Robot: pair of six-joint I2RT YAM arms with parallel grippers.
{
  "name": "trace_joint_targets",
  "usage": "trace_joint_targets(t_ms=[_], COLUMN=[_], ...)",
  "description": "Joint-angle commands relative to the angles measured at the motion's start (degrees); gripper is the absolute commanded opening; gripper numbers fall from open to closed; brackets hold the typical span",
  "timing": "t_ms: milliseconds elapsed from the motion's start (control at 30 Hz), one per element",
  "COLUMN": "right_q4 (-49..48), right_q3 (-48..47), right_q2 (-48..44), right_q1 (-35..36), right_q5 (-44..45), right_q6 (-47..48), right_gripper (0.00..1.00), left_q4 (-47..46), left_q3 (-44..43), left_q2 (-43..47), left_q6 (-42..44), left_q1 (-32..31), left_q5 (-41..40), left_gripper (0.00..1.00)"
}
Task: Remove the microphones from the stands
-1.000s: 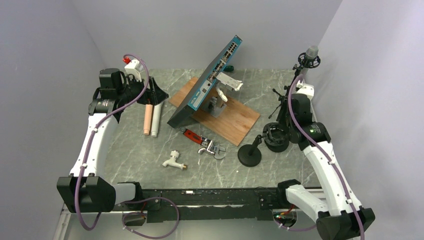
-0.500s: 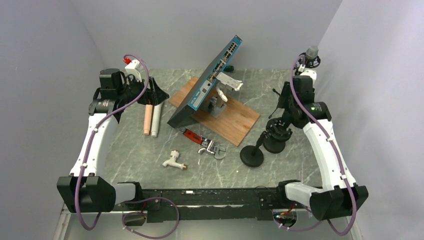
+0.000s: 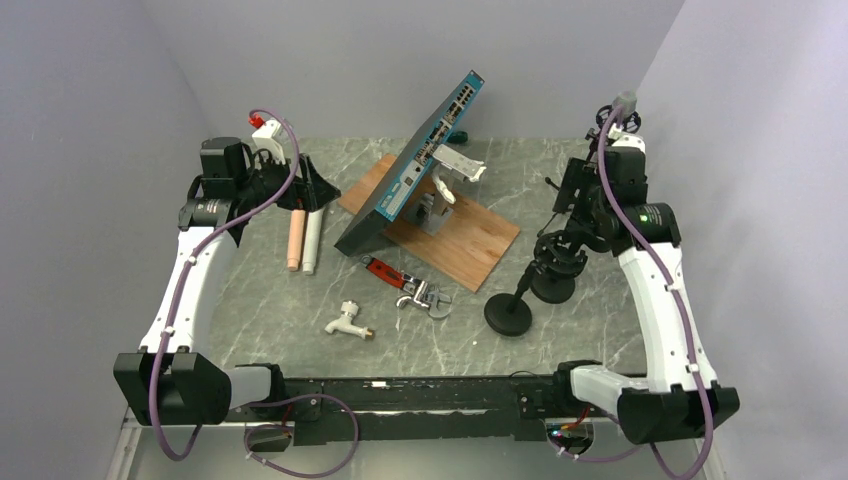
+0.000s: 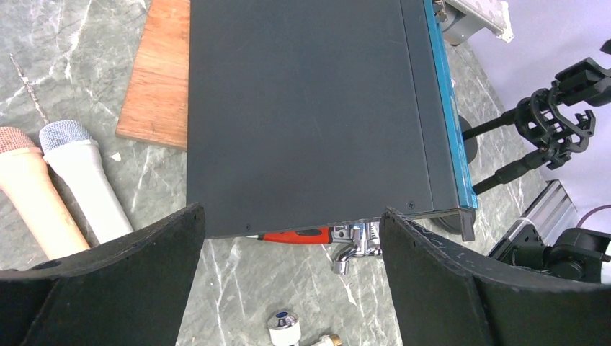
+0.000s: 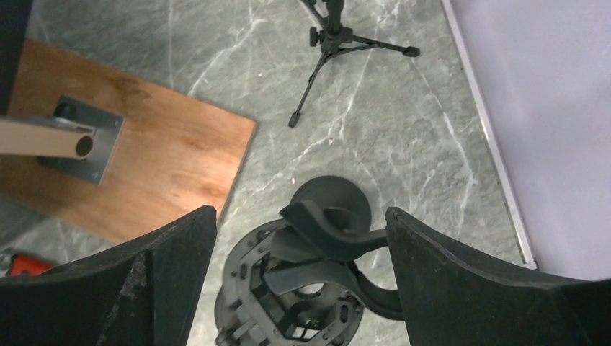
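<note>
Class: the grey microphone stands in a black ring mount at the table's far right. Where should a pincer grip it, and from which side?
Grip the grey microphone by its bare top end, which pokes above the black ring mount. Come from above, probably: it stands upright, so lifting up should free it.

Network switch (image 3: 412, 170) tilted on wooden board (image 3: 470, 240); red-handled wrench (image 3: 405, 285), tap (image 3: 347, 322) nearby.

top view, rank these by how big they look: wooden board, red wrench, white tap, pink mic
1. wooden board
2. red wrench
3. pink mic and white tap: look about alike, and the mic's top is hidden under the left gripper, so not ranked.
</note>
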State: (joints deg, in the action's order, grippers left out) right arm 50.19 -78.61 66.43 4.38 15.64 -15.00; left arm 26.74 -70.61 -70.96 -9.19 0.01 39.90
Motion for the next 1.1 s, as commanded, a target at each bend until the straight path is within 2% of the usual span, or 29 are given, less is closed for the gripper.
trace_joint_targets(t_ms=[0,167,267,400,500,567,667,800,900,1067], right_q4=[4.96,8.89,9.46,9.9,8.02,7.18,6.88,6.36,5.8,6.78], right_q3=[-2.19,-0.52,0.05,-0.73,0.78,1.89,2.45,3.81,5.06,4.39], right_q2=[-4.84,-8.32,-10.51,-11.74,-13.23,-14.15,-15.81,-18.38,-20.19,-21.74], right_q1=[-0.08,-0.11,-0.1,-0.11,-0.06,-0.1,-0.13,-0.07,-0.1,-0.06], right_q5=[-4.56,-6.5,-5.82,-8.0,-9.94,-10.36,-10.48,-11.08,-9.7,-8.1], right_q6=[-1.74,-4.75,-4.64,-3.76,-3.61,-3.9,-4.94,-6.05,-6.18,-5.4], right_gripper=[0.89,0.89,0.88,0.88,0.89,0.89,0.91,0.92,0.92,0.93], left_q4=[-2.91,-10.06,-18.08,-22.15,-29.04,-33.77,-36.69,-37.43,-41.74,-42.31], left_q3=[-0.37,2.73,5.67,5.61,8.2,9.91,9.33,4.98,2.96,-2.59], left_q2=[1.39,5.96,11.97,15.61,16.81,16.15,10.49,-2.08,-10.46,-23.11], left_q6=[-0.3,-2.16,-2.69,-2.75,-3.18,-1.71,1.86,3.19,3.34,1.63], left_q1=[-0.19,-0.42,-4.59,-15.76,-27.74,-37.44,-50.25,-60.45,-64.94,-67.42], left_q5=[2.17,5.77,6.19,1.2,-5.91,-13.73,-23.11,-30.56,-33.22,-36.22], left_gripper=[0.92,0.93,0.95,0.95,0.96,0.97,0.97,0.97,0.96,0.95])
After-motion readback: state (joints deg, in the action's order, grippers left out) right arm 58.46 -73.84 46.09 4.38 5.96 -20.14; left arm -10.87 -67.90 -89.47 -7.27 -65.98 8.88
